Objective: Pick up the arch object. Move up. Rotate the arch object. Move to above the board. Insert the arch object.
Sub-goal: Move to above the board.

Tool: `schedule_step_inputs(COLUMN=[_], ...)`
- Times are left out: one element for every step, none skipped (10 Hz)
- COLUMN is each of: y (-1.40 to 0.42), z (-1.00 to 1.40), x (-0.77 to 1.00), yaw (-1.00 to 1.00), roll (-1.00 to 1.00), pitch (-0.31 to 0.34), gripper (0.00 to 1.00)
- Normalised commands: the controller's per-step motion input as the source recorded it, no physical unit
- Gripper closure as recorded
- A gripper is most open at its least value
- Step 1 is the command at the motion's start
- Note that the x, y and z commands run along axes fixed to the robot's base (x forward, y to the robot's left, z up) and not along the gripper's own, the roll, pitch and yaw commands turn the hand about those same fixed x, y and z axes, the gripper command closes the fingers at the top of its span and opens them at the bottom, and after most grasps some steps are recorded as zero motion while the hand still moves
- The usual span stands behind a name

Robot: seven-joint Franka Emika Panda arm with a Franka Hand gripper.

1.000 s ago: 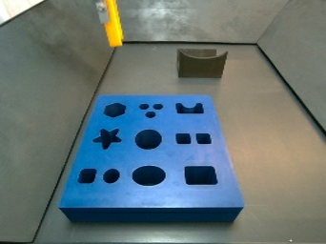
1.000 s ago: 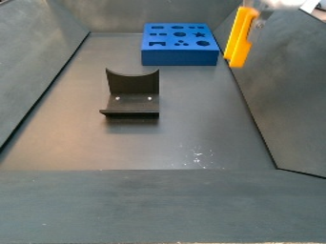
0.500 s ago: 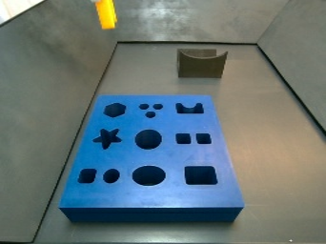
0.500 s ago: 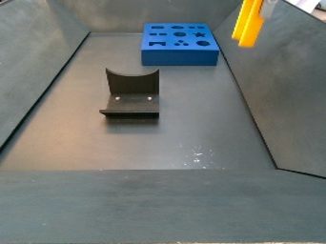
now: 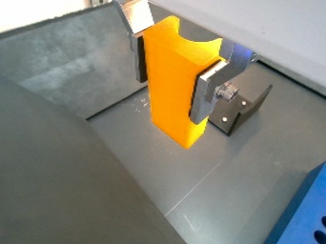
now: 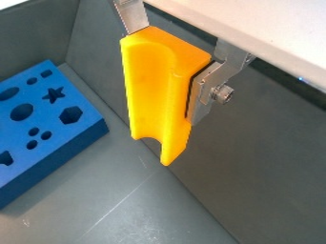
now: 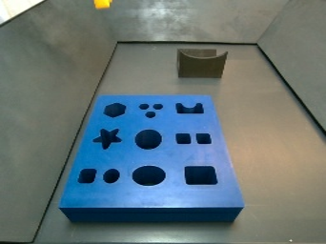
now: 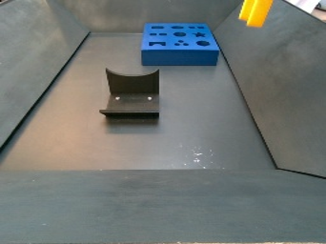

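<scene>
High above the floor, the gripper (image 5: 173,69) clamps the bright yellow-orange arch object (image 6: 159,95) between its silver fingers (image 5: 209,91); the large blue cutout board (image 7: 151,156) lies well below.

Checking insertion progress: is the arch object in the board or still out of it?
Out. In a wrist view the tool grips the arch object well above the floor, apart from the board, whose cutouts are empty.
</scene>
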Motion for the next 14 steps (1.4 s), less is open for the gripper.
schedule_step_inputs(y=[0.00, 0.00, 0.00, -1.00, -1.00, -1.00, -1.00, -1.00, -1.00, -1.00, -1.00, -1.00, -0.81, -0.56], z=[0.47, 0.35, 0.20, 0.22, 0.20, 0.19, 0.20, 0.20, 0.21, 0.21, 0.21, 0.21, 0.18, 0.13], x=[0.00, 0.00, 0.00, 0.63, 0.63, 0.67, 0.68, 0.67, 0.67, 0.69, 0.71, 0.72, 0.63, 0.45], yaw=[0.02, 0.02, 0.02, 1.00, 1.00, 1.00, 1.00, 1.00, 1.00, 1.00, 1.00, 1.00, 1.00, 1.00], roll=[0.07, 0.07, 0.06, 0.01, 0.01, 0.01, 0.00, 0.00, 0.00, -0.01, -0.01, -0.01, 0.00, 0.00], pitch=[0.082, 0.078, 0.077, 0.080, 0.083, 0.095, 0.101, 0.103, 0.111, 0.116, 0.131, 0.141, 0.151, 0.154], gripper=[1.00, 1.00, 1.00, 1.00, 1.00, 1.00, 1.00, 1.00, 1.00, 1.00, 1.00, 1.00, 1.00, 1.00])
